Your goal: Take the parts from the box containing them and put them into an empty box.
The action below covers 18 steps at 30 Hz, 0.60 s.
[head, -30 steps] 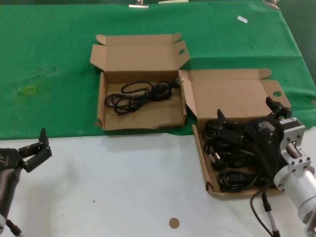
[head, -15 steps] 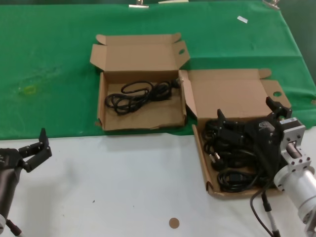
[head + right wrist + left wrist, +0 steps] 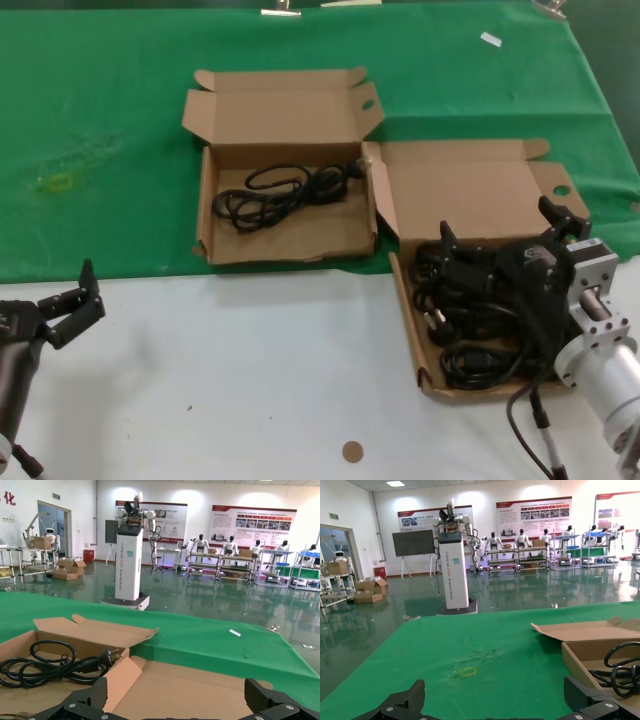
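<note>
Two open brown cardboard boxes lie on the table in the head view. The far left box (image 3: 290, 245) holds one coiled black cable (image 3: 283, 188); it also shows in the right wrist view (image 3: 45, 666). The near right box (image 3: 410, 320) holds a pile of several black cables (image 3: 470, 310). My right gripper (image 3: 505, 245) is open and hovers over that pile, empty. My left gripper (image 3: 68, 300) is open and empty, parked over the white surface at the near left.
A green cloth (image 3: 100, 130) covers the far half of the table; the near half is white (image 3: 250, 380). A small brown disc (image 3: 352, 451) lies near the front edge. A white tag (image 3: 490, 39) lies on the cloth at the far right.
</note>
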Tool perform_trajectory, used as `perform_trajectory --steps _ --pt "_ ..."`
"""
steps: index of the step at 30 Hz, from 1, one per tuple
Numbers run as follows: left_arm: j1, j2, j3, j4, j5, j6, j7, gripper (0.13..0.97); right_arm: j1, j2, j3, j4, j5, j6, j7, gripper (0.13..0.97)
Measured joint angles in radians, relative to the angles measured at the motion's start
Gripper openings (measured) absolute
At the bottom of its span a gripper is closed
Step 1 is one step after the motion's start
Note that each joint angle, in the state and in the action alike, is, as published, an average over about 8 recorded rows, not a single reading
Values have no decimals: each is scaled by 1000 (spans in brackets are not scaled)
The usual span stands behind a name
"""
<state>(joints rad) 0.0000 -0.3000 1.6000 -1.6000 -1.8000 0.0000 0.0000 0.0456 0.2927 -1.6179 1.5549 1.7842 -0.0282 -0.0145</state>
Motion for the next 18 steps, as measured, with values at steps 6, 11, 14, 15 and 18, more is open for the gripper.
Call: perform_trajectory --steps 6,11,14,15,18 --pt "0 0 0 0 0 0 0 966 0 0 0 0 0 0 0 966" --pt "0 0 0 0 0 0 0 966 0 0 0 0 0 0 0 966" --pt "0 0 0 0 0 0 0 966 0 0 0 0 0 0 0 966" --pt "0 0 0 0 0 0 0 966 0 0 0 0 0 0 0 966" --pt "0 0 0 0 0 0 0 966 0 0 0 0 0 0 0 966"
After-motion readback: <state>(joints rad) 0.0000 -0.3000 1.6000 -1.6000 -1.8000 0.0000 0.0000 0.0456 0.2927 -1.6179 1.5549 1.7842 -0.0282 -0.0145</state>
